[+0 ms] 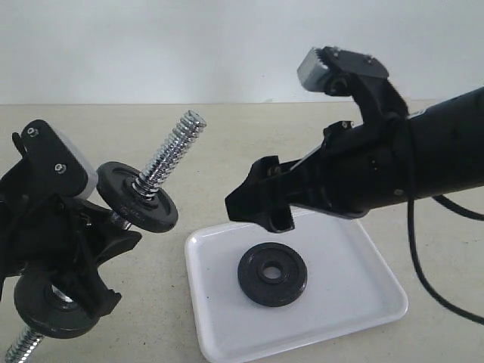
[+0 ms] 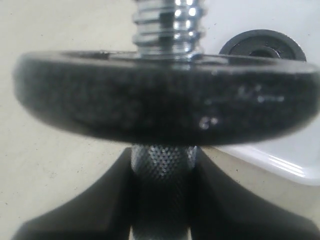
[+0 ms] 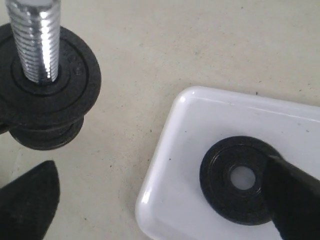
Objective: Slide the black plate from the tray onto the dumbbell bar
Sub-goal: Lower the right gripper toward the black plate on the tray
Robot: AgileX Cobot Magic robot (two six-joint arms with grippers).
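one black plate [image 1: 272, 274] lies flat in the tray [image 1: 378, 299], so for this one the pick-up and the slide both seem left to do. the right gripper [image 1: 259, 208] hovers just above it, jaws wide and empty. the left gripper [image 2: 163, 167] clamps the knurled middle of the tilted dumbbell bar [image 1: 170, 155], whose upper threaded end already carries a disc [image 1: 138, 197].

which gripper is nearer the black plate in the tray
Right. The right gripper hangs open above the black plate; the left gripper is off beside the tray, gripping the dumbbell bar.
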